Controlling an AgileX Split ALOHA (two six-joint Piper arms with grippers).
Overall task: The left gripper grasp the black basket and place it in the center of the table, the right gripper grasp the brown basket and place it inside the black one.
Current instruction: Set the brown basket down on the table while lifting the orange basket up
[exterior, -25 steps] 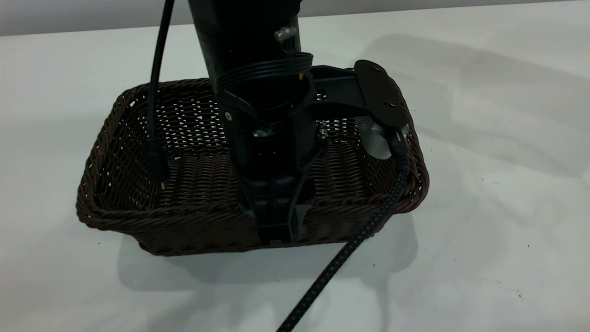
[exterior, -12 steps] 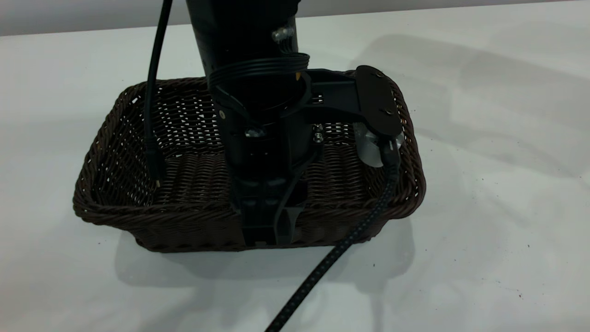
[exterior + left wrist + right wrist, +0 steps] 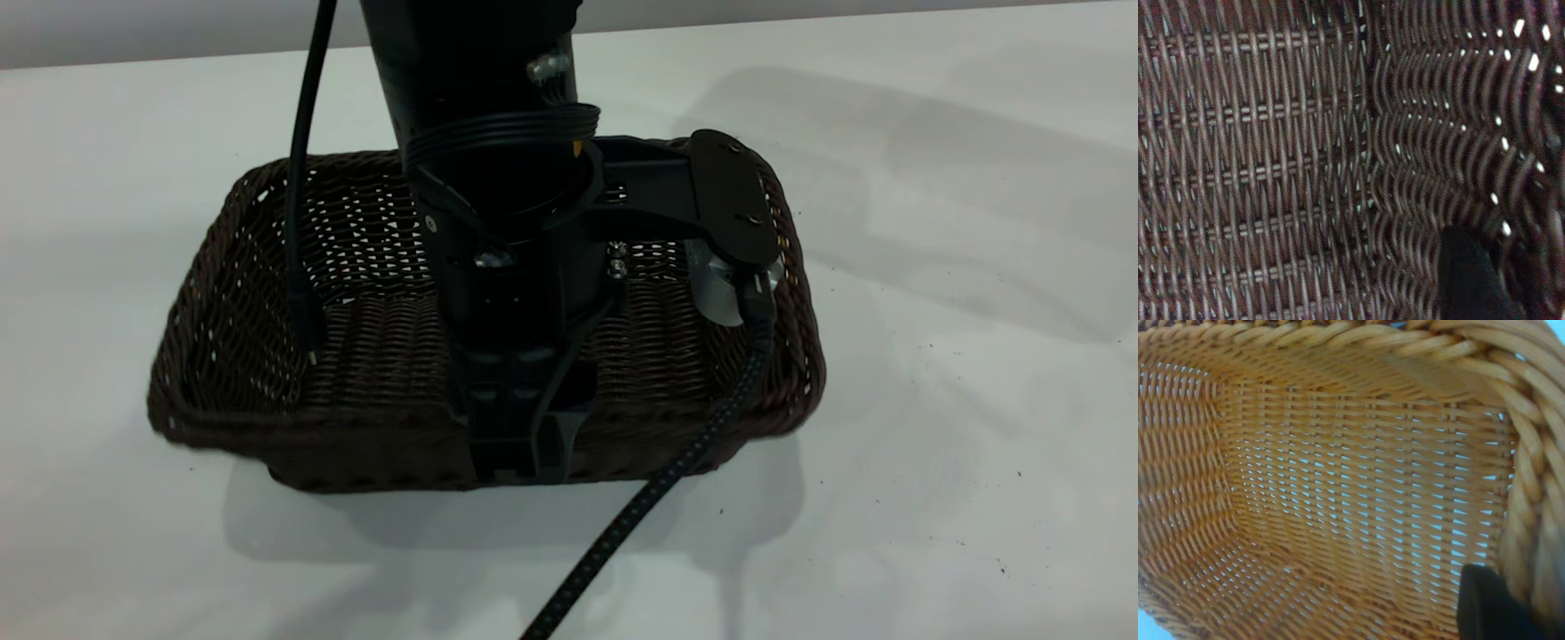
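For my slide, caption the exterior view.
Left gripper clamps the black basket's near rim on the white table.

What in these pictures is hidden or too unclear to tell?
- Exterior view: the brown basket lies outside the frame; the left end effector hides part of the black basket near rim.
- Right wrist view: brown basket fills the frame, rim cut off; its place on the table is unknown.
- Left wrist view: only blurred dark weave.

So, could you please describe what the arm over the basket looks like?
The left arm is a glossy black column wound with thin black cables, bearing a black bracket and silver disc. A braided black cable trails off.
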